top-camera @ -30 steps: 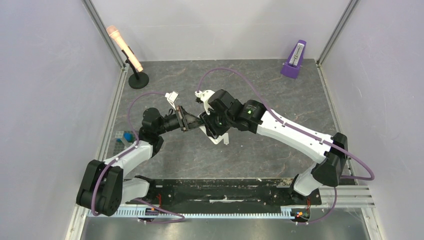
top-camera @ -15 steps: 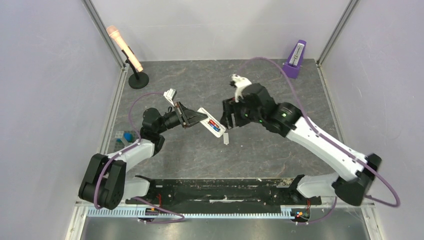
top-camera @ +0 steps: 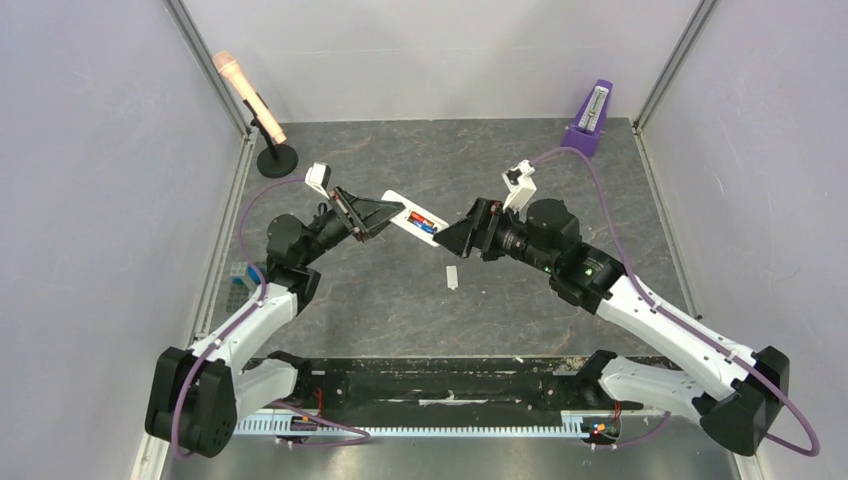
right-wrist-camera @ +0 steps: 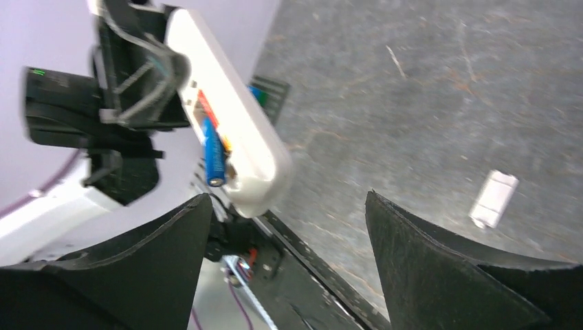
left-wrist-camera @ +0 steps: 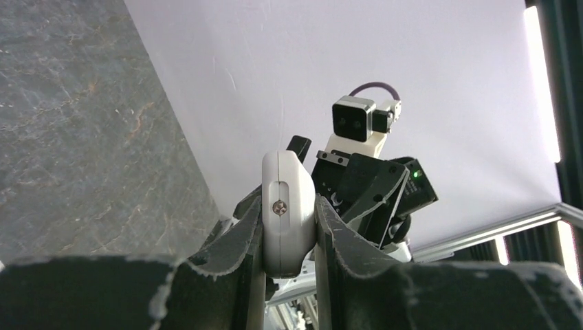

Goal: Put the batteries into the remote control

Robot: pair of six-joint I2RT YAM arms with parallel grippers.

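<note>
My left gripper (top-camera: pixel 393 212) (left-wrist-camera: pixel 289 230) is shut on one end of the white remote control (top-camera: pixel 412 221) (left-wrist-camera: pixel 287 206), holding it above the table with the battery bay facing up. In the open bay sit a red-orange battery (top-camera: pixel 418 218) (right-wrist-camera: pixel 205 108) and a blue battery (top-camera: pixel 431 228) (right-wrist-camera: pixel 213 155). The blue one juts out of the bay at its lower end in the right wrist view. Just right of the remote's free end my right gripper (top-camera: pixel 455 232) (right-wrist-camera: pixel 289 206) stands open, empty and apart from it.
A small white battery cover (top-camera: pixel 452 276) (right-wrist-camera: pixel 493 199) lies on the grey table below the remote. A microphone on a stand (top-camera: pixel 262 118) is at the back left, a purple metronome (top-camera: pixel 591 118) at the back right. A blue-filled tray (top-camera: pixel 247 273) sits at the left edge.
My right gripper has let go, opened wide and drawn back to the right of the remote. The left arm has carried the remote up and toward the back.
</note>
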